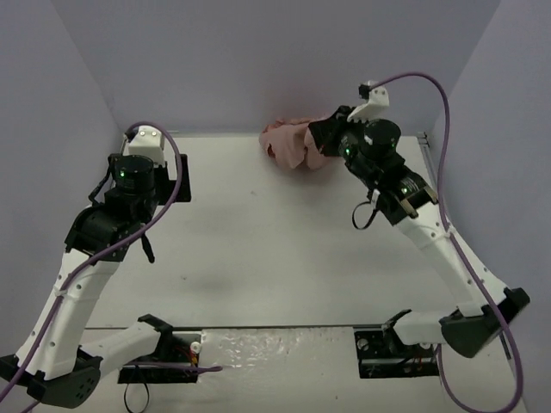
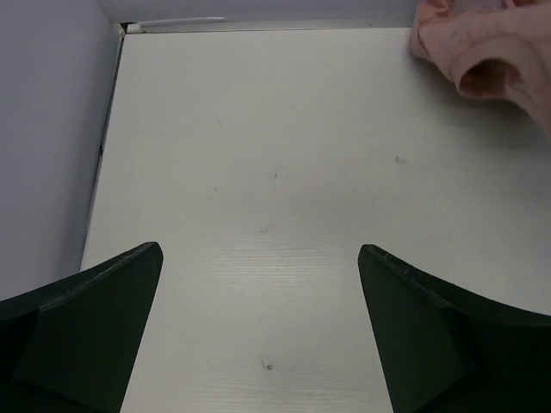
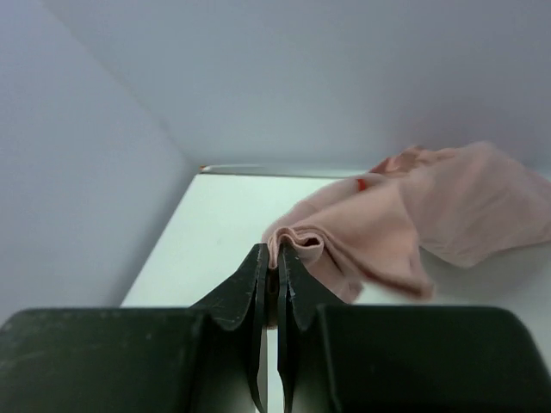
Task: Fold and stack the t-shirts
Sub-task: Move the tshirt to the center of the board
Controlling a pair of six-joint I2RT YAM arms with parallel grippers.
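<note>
A dusty-pink t-shirt (image 1: 291,142) lies crumpled at the far edge of the table, right of centre. My right gripper (image 1: 320,138) is at its right side, shut on a bunched fold of the t-shirt (image 3: 405,215); in the right wrist view the cloth is pinched between the two dark fingers (image 3: 250,288). My left gripper (image 2: 260,258) is open and empty over the left part of the table, well apart from the shirt. A corner of the shirt shows at the top right of the left wrist view (image 2: 486,47). The chest print is hidden.
The white table (image 1: 258,241) is walled by pale lilac panels at the back and both sides. The arm bases and cables stand at the near edge. A black cable loop (image 1: 366,215) hangs under the right arm.
</note>
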